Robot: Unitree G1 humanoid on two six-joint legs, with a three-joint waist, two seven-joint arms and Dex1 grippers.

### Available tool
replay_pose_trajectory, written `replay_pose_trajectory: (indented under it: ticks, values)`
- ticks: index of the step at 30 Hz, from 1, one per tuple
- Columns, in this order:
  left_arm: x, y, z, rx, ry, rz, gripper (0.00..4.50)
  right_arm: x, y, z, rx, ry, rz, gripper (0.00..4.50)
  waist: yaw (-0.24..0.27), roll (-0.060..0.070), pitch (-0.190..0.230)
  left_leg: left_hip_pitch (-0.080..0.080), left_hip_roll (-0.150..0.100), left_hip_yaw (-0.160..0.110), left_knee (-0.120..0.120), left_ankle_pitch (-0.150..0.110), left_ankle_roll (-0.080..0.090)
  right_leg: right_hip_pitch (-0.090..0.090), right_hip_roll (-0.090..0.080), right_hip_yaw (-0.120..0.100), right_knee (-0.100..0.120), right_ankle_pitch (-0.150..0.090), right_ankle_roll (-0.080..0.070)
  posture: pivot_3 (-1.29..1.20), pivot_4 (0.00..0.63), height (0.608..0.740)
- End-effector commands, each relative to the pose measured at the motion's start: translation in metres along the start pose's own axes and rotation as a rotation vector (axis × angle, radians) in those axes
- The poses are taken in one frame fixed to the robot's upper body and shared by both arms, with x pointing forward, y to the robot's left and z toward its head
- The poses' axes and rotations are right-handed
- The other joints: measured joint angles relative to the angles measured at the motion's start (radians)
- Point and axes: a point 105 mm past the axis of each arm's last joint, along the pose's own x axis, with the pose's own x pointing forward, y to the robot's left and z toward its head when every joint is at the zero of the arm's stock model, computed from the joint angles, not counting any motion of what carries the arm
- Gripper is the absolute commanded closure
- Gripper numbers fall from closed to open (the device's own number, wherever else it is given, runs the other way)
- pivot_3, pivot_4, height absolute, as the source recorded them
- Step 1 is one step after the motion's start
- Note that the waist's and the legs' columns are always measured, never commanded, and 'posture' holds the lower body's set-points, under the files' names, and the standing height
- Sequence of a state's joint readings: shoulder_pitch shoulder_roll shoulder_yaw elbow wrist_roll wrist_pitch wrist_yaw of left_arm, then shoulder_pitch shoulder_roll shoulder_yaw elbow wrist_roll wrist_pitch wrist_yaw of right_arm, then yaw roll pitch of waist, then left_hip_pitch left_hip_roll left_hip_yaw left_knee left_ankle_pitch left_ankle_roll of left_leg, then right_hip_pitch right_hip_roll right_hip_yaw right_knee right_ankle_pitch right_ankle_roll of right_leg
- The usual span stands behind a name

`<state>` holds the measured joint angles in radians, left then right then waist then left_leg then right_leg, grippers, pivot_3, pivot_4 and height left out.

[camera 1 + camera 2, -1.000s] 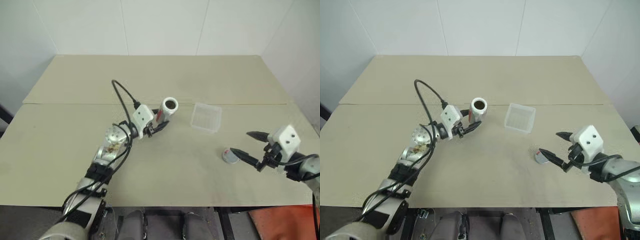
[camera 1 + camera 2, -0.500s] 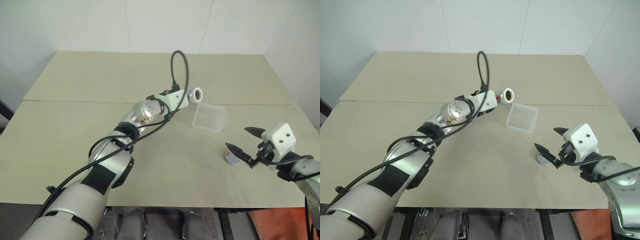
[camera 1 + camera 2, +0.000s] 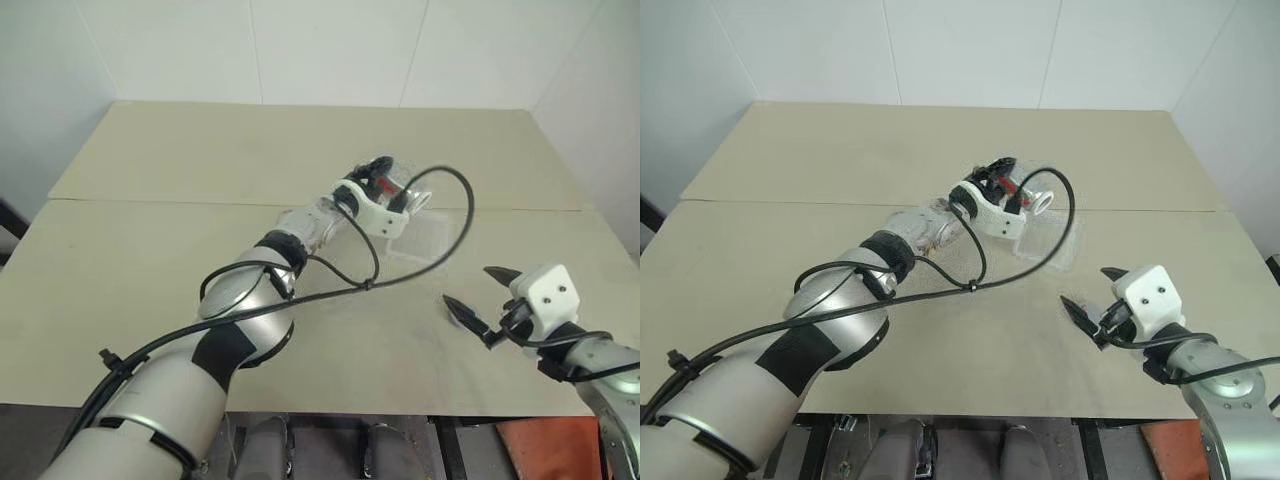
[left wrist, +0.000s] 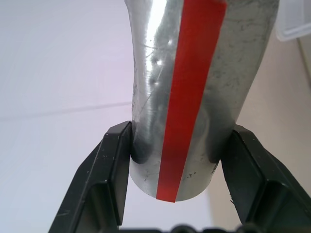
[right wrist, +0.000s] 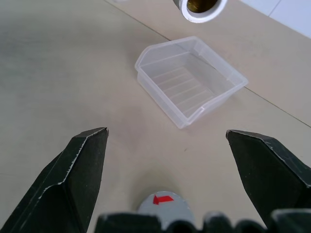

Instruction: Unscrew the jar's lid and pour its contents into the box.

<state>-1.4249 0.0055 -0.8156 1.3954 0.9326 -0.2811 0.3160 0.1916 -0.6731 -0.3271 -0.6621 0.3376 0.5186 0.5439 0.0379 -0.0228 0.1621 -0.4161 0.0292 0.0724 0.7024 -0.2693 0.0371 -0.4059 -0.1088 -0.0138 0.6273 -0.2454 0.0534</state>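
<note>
1. White walls rise behind a beige table (image 3: 150,290) with a seam running across it. Seen from the head camera's left eye, the left arm reaches across toward the table's middle, and the left gripper (image 3: 385,190) is clamped on the jar (image 3: 400,190), which lies tipped on its side in the air with its open mouth pointing toward 3 o'clock. The box (image 3: 430,240) sits on the table just below and to the 4 o'clock side of the jar's mouth, partly behind a black cable (image 3: 440,255) looping from the wrist. At the lower right, the right gripper (image 3: 482,300) hangs over the table with its fingers spread wide and nothing between them.

2. From the right eye, the same layout shows: jar mouth at the far edge of the box, right gripper off at 5 o'clock from the box.

3. On the left wrist camera, both black fingers (image 4: 109,179) press the jar's silver sides near its base; a red stripe of label runs along the jar. A corner of the box shows beside it.

4. On the right wrist camera, the fingers (image 5: 73,174) stand far apart. Between them lies the lid (image 5: 165,206), grey with a small red mark, flat on the table. Beyond it sits the box, and the jar's open mouth, with brownish contents (image 5: 198,4) visible inside, hangs past the box's far rim.
</note>
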Motion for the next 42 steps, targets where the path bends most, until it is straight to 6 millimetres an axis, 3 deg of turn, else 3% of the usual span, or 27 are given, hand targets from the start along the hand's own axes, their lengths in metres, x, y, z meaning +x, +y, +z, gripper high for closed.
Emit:
replay_pose_trajectory:
  ticks: [1,10,16,22,28,31,34,40,42]
  values:
    - [0.006,0.022,0.011,0.210,-0.078,0.079,2.07,-0.004,0.005,0.013,-0.023,-0.032,-0.015,0.01,0.001,0.000,0.000,0.000,0.000,0.000,0.000,0.000,0.000,0.000,0.000,0.000,0.000,0.000,0.000,0.00,0.150,0.740]
    - [0.008,0.025,0.017,0.419,-0.137,0.055,2.07,-0.006,0.014,0.019,0.003,-0.026,-0.039,0.01,0.000,0.000,0.000,-0.001,0.000,0.000,0.000,0.000,0.000,-0.001,0.000,0.000,0.000,0.000,0.000,0.00,0.150,0.740]
    - [0.010,0.031,0.008,0.315,-0.068,0.041,2.07,-0.008,0.017,0.018,0.014,-0.018,-0.048,0.01,0.001,0.000,0.000,-0.001,0.000,0.000,0.001,0.000,0.000,-0.001,0.000,0.000,0.001,0.000,0.000,0.00,0.150,0.740]
    - [0.011,0.029,-0.008,-0.167,0.069,-0.014,2.07,-0.008,0.015,0.016,0.004,-0.014,-0.049,0.01,0.000,0.000,0.000,-0.002,0.000,0.000,0.002,0.000,0.000,-0.002,0.000,0.000,0.002,0.000,0.000,0.00,0.150,0.740]
    - [0.006,0.015,-0.023,-0.991,0.175,-0.045,2.07,-0.002,0.013,0.015,0.002,-0.019,-0.038,0.01,-0.002,0.000,0.000,-0.003,0.001,0.000,0.004,0.000,0.000,-0.002,0.000,-0.001,0.002,0.000,0.000,0.00,0.150,0.740]
    - [0.001,0.008,-0.031,-1.218,0.185,-0.034,2.07,0.003,0.014,0.017,0.002,-0.036,-0.021,0.01,-0.006,0.000,0.000,-0.003,0.001,0.000,0.005,0.000,0.000,-0.002,0.000,-0.001,0.003,0.000,0.000,0.00,0.150,0.740]
    - [-0.008,-0.001,-0.045,-1.575,0.188,-0.006,2.07,0.008,0.013,0.018,-0.001,-0.046,-0.003,0.01,-0.012,0.000,0.000,-0.003,0.000,0.000,0.005,0.000,0.000,-0.002,0.000,-0.001,0.003,0.000,0.000,0.00,0.150,0.740]
    - [-0.027,-0.020,-0.061,-1.940,0.128,0.016,2.07,0.019,0.011,0.017,-0.016,-0.057,0.041,0.01,-0.025,0.001,-0.001,-0.003,0.000,-0.001,0.006,0.001,-0.001,-0.001,0.000,-0.001,0.004,0.000,0.000,0.00,0.150,0.740]
    - [-0.035,-0.032,-0.062,-1.978,0.100,-0.004,2.07,0.024,0.012,0.019,-0.020,-0.066,0.057,0.01,-0.027,0.001,-0.001,-0.002,0.000,-0.001,0.007,0.001,-0.001,0.000,0.000,-0.001,0.005,0.000,0.000,0.00,0.150,0.740]
